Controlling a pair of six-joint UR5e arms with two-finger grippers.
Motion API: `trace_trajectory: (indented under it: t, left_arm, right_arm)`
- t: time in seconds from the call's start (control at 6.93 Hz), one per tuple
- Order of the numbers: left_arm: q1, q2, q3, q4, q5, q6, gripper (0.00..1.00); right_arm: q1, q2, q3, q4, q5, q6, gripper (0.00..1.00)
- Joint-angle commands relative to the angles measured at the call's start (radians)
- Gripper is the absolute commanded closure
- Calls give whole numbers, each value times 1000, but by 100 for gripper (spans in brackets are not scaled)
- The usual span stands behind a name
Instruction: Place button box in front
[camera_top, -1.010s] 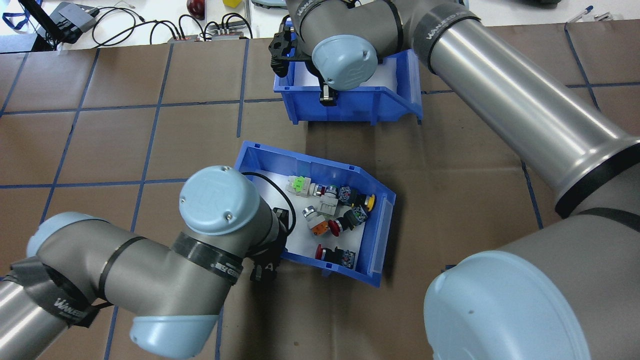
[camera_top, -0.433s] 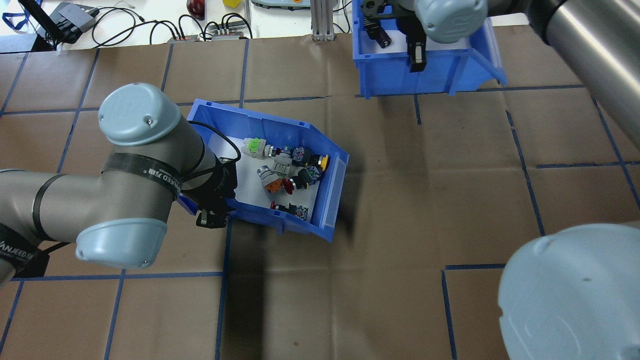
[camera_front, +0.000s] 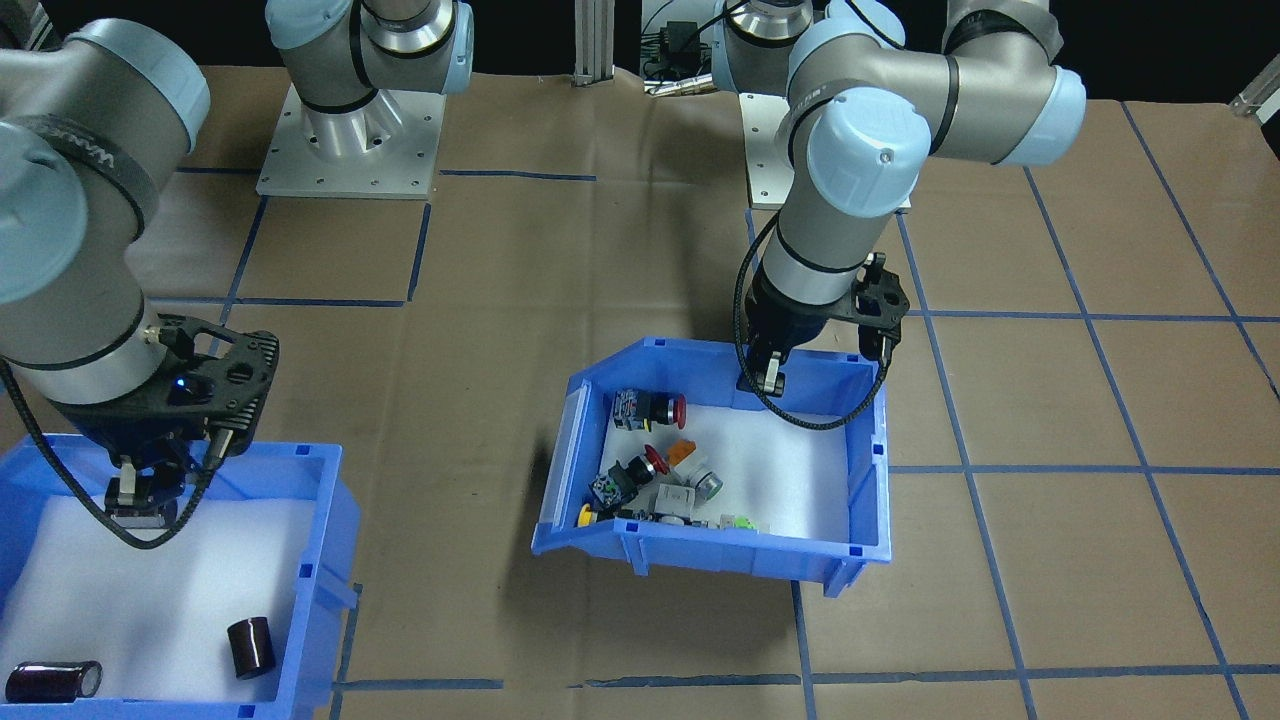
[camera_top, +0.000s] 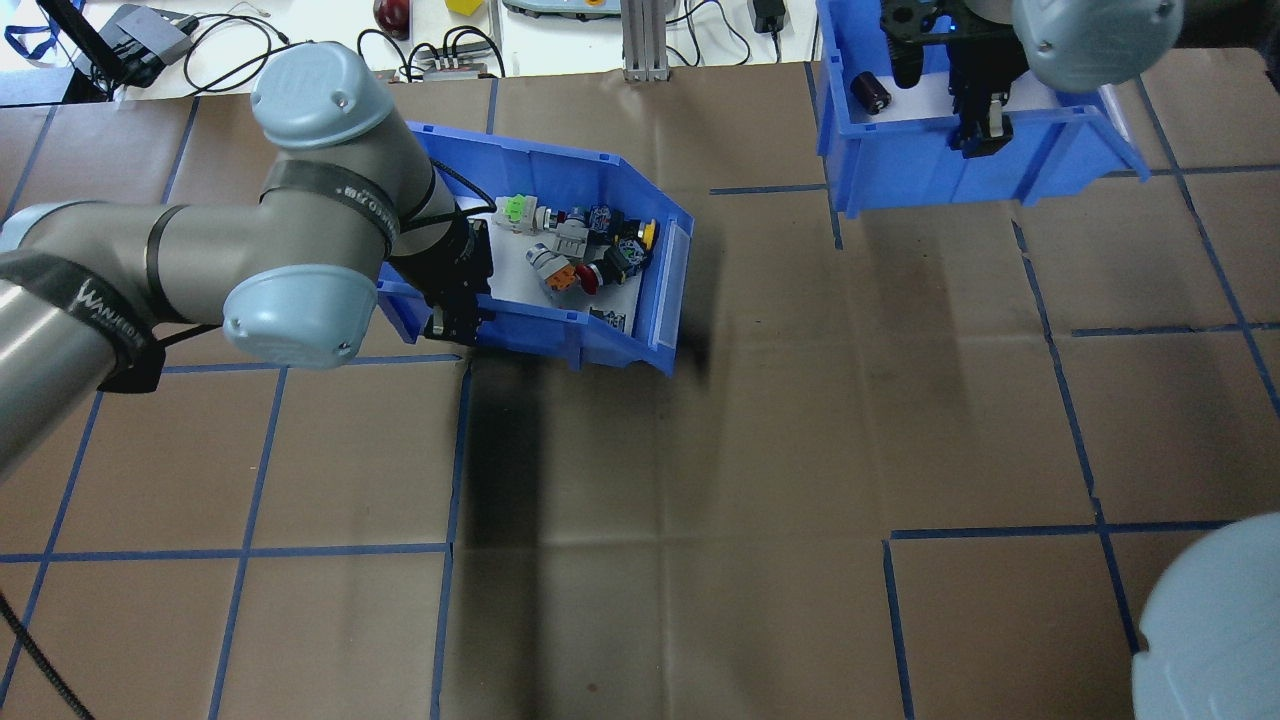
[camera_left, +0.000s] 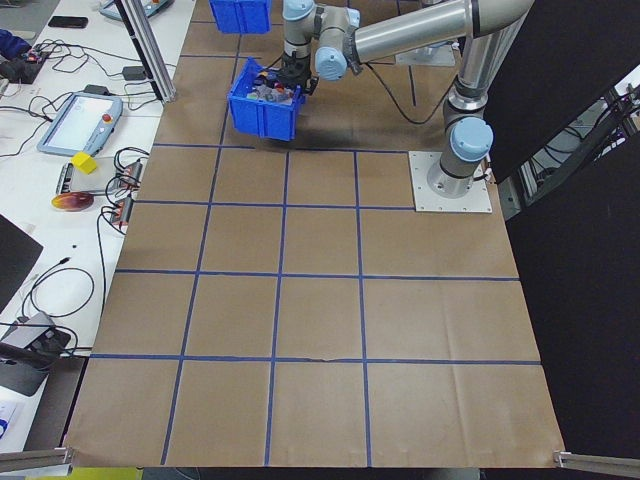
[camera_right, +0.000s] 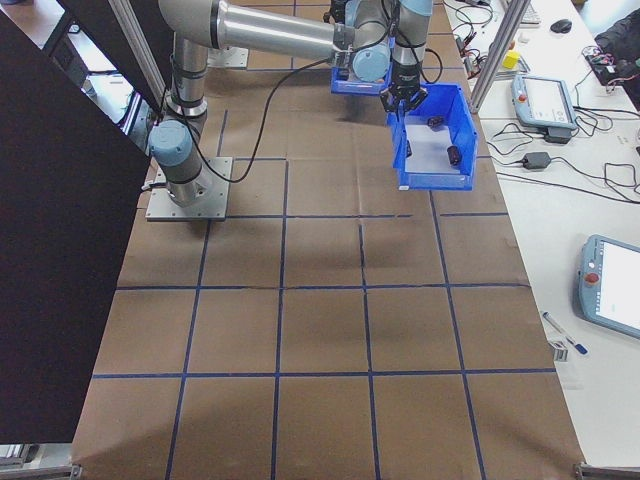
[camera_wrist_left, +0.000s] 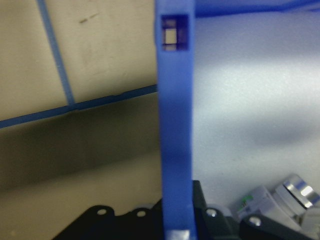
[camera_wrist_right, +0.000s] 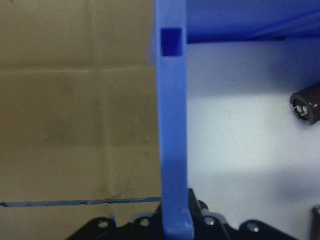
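Left end effector (camera_top: 455, 325) clamping rear wall of button box (camera_top: 655, 290), carrying it clear of surface (camera_top: 700, 500); right end effector (camera_top: 985, 135) likewise gripping second bin (camera_top: 900, 165) wall, beside button box.

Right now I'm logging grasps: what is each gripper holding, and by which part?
Left gripper: the button box, fingers astride its back wall. Right gripper: the other blue bin, by its wall as well.

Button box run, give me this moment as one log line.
left claw: shut on button box wall | box: lifted off table | right claw: shut on cylinder bin wall | placement: not yet done
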Motion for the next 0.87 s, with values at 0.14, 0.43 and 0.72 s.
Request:
trace_trajectory:
  t: [0.14,0.43,0.72]
  left_arm:
    - [-79,-236,213,74,-47,-192,99]
    - [-142,-313,310,77,-50,-293,99]
    - [-184,-344,321,79,-50,-332,97]
  right_arm:
    - [-101,-183,265,-59,49,-110,94]
    - [-148,-266,423,-170,66,-170,94]
    - [-175,-309,476,-187,81,-218,94]
